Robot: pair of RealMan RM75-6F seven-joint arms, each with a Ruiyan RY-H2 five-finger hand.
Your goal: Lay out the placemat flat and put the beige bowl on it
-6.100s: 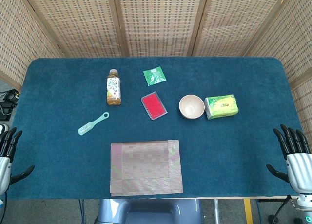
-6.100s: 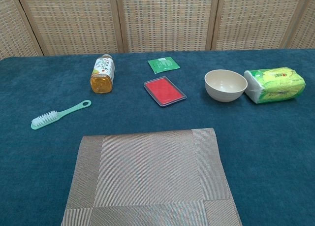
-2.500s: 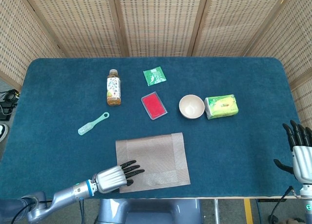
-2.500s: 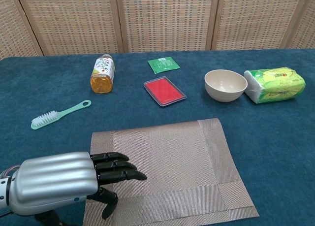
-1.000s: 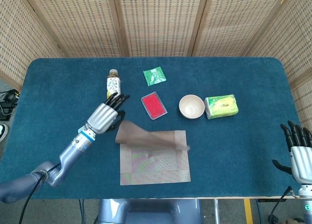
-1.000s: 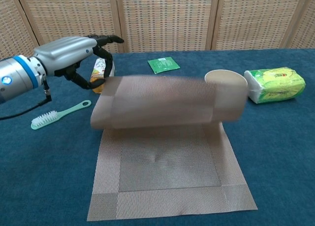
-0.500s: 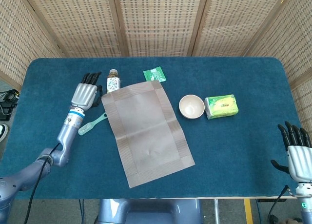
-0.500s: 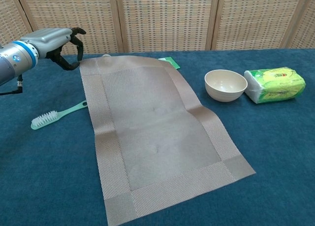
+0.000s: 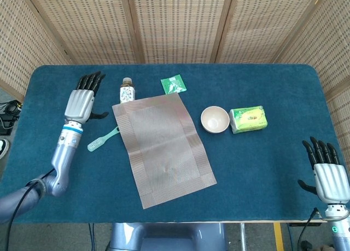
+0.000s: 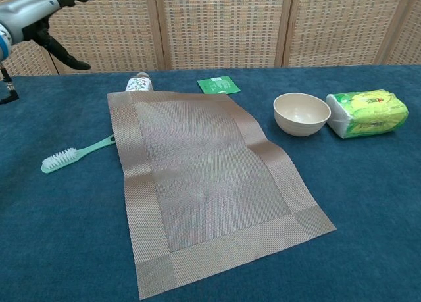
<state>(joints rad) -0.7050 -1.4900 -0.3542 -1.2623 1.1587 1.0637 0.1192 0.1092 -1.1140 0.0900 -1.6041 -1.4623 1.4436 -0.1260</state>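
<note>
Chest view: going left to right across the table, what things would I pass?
Brush → placemat → beige bowl → green tissue pack.

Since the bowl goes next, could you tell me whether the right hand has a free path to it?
Probably yes: the right hand is open at the near edge, with bare cloth up to the beige bowl; only the tissue pack sits close beside it.
</note>
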